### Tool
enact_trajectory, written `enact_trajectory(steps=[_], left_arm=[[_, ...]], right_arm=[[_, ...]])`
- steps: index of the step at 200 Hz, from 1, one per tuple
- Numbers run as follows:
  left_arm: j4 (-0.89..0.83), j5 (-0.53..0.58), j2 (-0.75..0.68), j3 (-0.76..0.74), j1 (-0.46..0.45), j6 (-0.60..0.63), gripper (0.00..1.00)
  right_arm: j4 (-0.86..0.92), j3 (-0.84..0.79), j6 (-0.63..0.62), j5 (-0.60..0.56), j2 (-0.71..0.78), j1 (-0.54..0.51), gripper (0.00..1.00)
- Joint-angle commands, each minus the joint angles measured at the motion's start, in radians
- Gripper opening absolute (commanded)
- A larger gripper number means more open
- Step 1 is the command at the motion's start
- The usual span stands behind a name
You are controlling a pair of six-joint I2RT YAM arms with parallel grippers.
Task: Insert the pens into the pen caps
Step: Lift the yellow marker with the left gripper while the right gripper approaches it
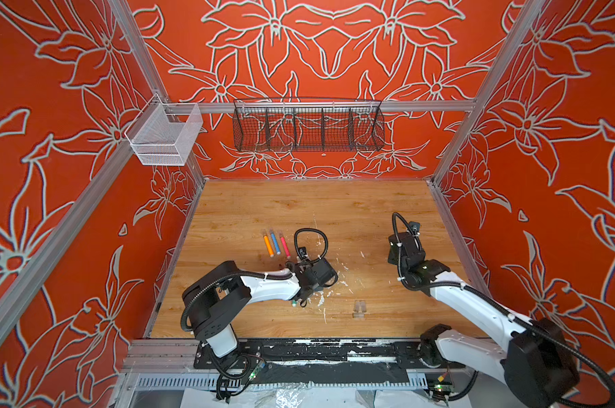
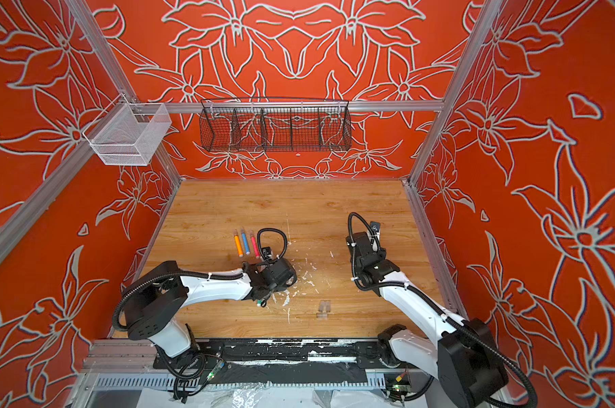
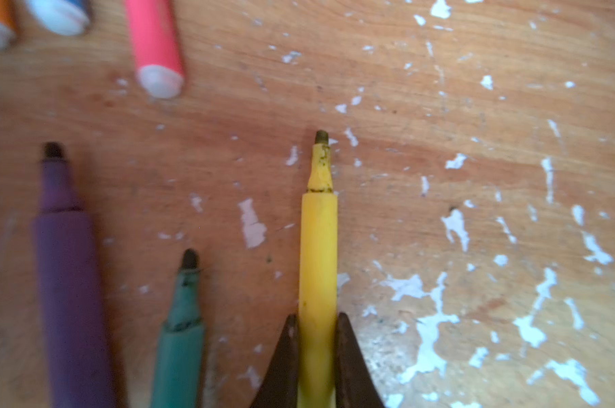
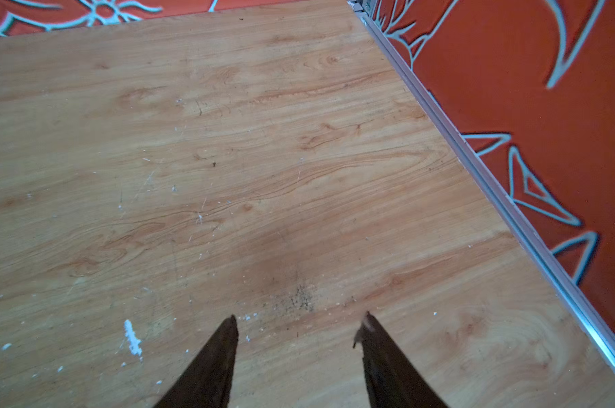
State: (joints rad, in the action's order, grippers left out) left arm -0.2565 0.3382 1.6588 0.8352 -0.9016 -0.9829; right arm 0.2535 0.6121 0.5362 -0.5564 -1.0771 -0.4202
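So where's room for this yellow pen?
Free: far table behind the orange pen, blue pen and pink pen, and ahead of the right end effector. Crowded: around the left end effector, beside the purple pen and green pen.

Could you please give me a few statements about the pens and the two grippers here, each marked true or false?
1. The left gripper is shut on the yellow pen. True.
2. The right gripper holds a pen cap. False: its jaws stand open over the bare table, with nothing between them.
3. The yellow pen's tip is uncapped. True.
4. The pink pen lies in the wire basket. False: it lies on the table beside the blue pen.
5. The purple pen and the green pen have bare tips. True.
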Motion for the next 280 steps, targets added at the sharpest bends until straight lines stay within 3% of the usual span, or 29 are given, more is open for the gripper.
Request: enact_trajectory(steps=[1, 57, 89, 108, 151, 215, 280], left_arm=[[-0.094, -0.251, 0.008, 0.007, 0.051, 0.097, 0.04], [-0.433, -0.234, -0.053, 0.441, 0.086, 0.331, 0.0], [-0.412, -0.23, -0.043, 0.564, 0.104, 0.442, 0.0], [-0.298, -0.203, -0.058, 0.496, 0.106, 0.498, 0.0], [0.059, -0.269, -0.15, 0.222, 0.109, 0.62, 0.0], [0.216, -0.326, -0.292, 0.057, 0.109, 0.684, 0.0], [0.282, -0.447, -0.322, 0.017, 0.109, 0.681, 0.0]], right_arm=[[0.038, 0.012, 0.059, 0.141, 0.061, 0.003, 0.56], [0.065, 0.019, 0.174, 0.404, 0.211, 0.001, 0.55], [0.063, 0.026, 0.227, 0.533, 0.271, -0.002, 0.55], [0.043, 0.017, 0.256, 0.59, 0.304, -0.009, 0.55], [-0.055, -0.009, 0.32, 0.679, 0.309, -0.061, 0.56], [-0.223, -0.024, 0.407, 0.647, 0.222, -0.245, 0.56], [-0.378, -0.04, 0.482, 0.65, 0.137, -0.303, 0.59]])
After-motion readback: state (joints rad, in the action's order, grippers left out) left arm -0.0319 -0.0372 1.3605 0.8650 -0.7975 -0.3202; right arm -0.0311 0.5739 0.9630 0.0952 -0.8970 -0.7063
